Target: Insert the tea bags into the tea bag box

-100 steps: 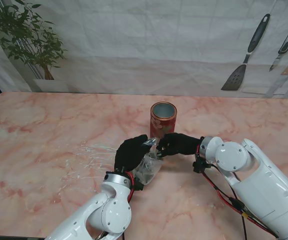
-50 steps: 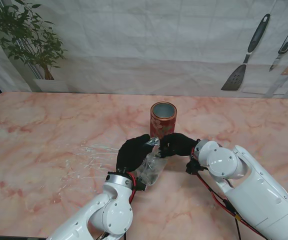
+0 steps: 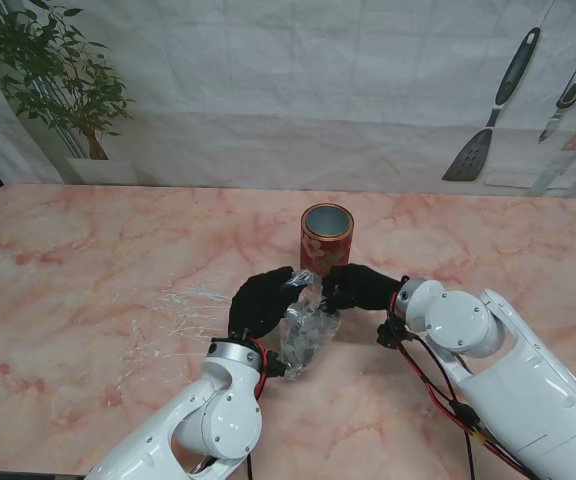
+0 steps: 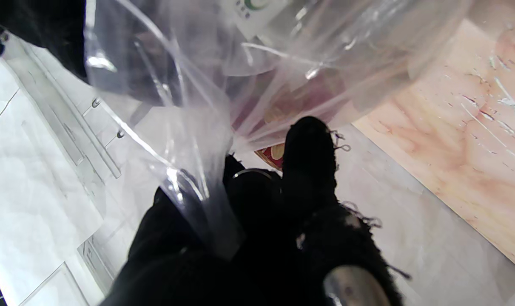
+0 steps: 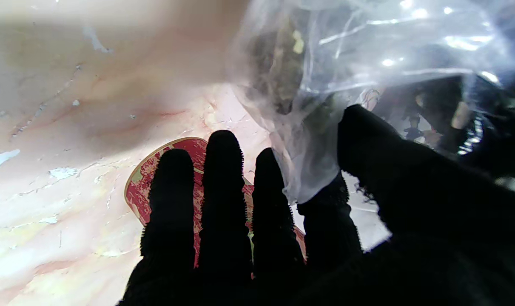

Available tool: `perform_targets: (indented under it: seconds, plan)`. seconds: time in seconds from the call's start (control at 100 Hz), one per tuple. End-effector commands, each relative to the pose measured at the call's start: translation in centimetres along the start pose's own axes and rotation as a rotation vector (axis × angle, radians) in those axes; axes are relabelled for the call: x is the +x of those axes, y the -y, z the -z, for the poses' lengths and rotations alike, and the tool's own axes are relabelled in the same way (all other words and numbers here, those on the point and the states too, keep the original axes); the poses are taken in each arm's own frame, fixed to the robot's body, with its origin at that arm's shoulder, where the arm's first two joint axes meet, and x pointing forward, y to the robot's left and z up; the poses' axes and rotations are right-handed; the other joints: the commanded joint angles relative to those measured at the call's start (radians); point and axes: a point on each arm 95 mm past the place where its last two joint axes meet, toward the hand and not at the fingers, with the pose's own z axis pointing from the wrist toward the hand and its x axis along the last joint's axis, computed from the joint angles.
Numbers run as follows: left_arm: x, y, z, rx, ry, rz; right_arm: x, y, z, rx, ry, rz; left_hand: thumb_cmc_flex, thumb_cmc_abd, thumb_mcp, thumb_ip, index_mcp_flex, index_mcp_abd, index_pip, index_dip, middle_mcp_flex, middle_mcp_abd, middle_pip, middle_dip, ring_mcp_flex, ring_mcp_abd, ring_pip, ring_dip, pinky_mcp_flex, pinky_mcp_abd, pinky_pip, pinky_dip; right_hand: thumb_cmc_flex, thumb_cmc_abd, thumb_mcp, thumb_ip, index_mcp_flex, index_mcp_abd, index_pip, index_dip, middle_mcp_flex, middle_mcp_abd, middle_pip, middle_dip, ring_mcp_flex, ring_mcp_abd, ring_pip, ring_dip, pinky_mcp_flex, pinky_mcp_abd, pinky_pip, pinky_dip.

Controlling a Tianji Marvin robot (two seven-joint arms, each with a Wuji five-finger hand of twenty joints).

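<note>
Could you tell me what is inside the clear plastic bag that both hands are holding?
Through the clear plastic bag, the right wrist view shows a dark greenish lump, possibly tea; the left wrist view shows a white printed label. Creases and glare hide the rest.

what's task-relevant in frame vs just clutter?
Job:
- clear plastic bag holding the tea, pinched between left hand and right hand
- red tea bag box, upright, open top, just beyond the hands

Lying about:
- potted plant, far left corner
- spatula and other utensils on the back wall
- marble table
</note>
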Motion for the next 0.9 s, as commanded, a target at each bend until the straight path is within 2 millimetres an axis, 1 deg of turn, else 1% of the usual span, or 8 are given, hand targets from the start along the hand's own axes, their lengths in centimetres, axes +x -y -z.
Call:
perform_targets:
  seconds: [0.0,0.14,0.26,0.53,0.7,0.89]
  plan:
    - [0.0,0.2,-0.4,-0.016,0.006,-0.005,0.4,0.0,0.3,0.01,-0.017,0.005,0.062,0.019,0.014,0.001,0.092,0.149,0.119,0.033,0.004,-0.017,-0.089,-0.015,0.181,0.13,0.566,-0.013,-0.098,-0.093,0.315,0.012,0.037,0.033,0.037,0.035,-0.007,0.001,0.034,0.03,-0.039,0.006,-0.011,-0.022,-0.024,0.008,-0.02,-0.016,-0.014,0.016,-0.014,-0.007]
    - [-0.3,0.2,-0.7,-0.03,0.019,-0.014,0.7,-0.3,0.6,0.004,-0.035,-0.005,0.061,0.018,0.014,0.002,0.092,0.149,0.118,0.034,0.005,-0.016,-0.089,-0.015,0.18,0.13,0.565,-0.013,-0.098,-0.092,0.315,0.011,0.043,0.045,0.031,0.04,-0.022,0.025,0.037,0.071,-0.075,0.027,-0.037,-0.054,-0.064,0.017,-0.058,-0.038,-0.036,0.022,-0.024,-0.011]
    - [-0.5,0.2,-0.9,-0.039,0.028,-0.019,0.9,-0.5,0.8,-0.005,-0.043,-0.013,0.061,0.018,0.015,0.002,0.092,0.149,0.118,0.034,0.003,-0.017,-0.09,-0.015,0.181,0.13,0.565,-0.013,-0.098,-0.092,0.315,0.01,0.04,0.05,0.021,0.037,-0.022,0.019,0.029,0.079,-0.078,0.037,-0.063,-0.086,-0.069,0.02,-0.077,-0.052,-0.04,0.019,-0.028,-0.012]
    - [-0.7,0.1,-1.1,-0.055,0.039,-0.025,1.5,-0.9,1.0,-0.043,-0.064,-0.018,0.061,0.018,0.015,0.003,0.091,0.149,0.117,0.035,0.003,-0.018,-0.09,-0.015,0.181,0.13,0.564,-0.013,-0.098,-0.091,0.315,0.007,0.038,0.06,0.006,0.029,-0.025,0.01,0.024,0.076,-0.077,0.037,-0.07,-0.104,-0.07,0.02,-0.084,-0.059,-0.04,0.019,-0.029,-0.012]
    - [-0.8,0.1,-1.2,-0.061,0.041,-0.028,1.9,-1.1,1.1,-0.064,-0.064,-0.011,0.06,0.017,0.015,0.003,0.091,0.15,0.116,0.035,0.002,-0.019,-0.09,-0.014,0.18,0.13,0.564,-0.013,-0.098,-0.091,0.315,0.006,0.032,0.061,0.004,0.032,-0.026,0.007,0.028,0.077,-0.072,0.036,-0.067,-0.108,-0.067,0.019,-0.084,-0.06,-0.038,0.02,-0.028,-0.011]
    - [-0.8,0.1,-1.2,-0.065,0.039,-0.031,2.3,-1.4,1.0,-0.056,-0.061,-0.003,0.059,0.018,0.015,0.003,0.09,0.149,0.116,0.036,0.002,-0.018,-0.09,-0.014,0.181,0.13,0.563,-0.013,-0.098,-0.091,0.315,0.006,0.018,0.075,-0.017,0.029,-0.038,0.01,0.03,0.077,-0.067,0.032,-0.058,-0.109,-0.062,0.016,-0.079,-0.058,-0.036,0.018,-0.025,-0.008]
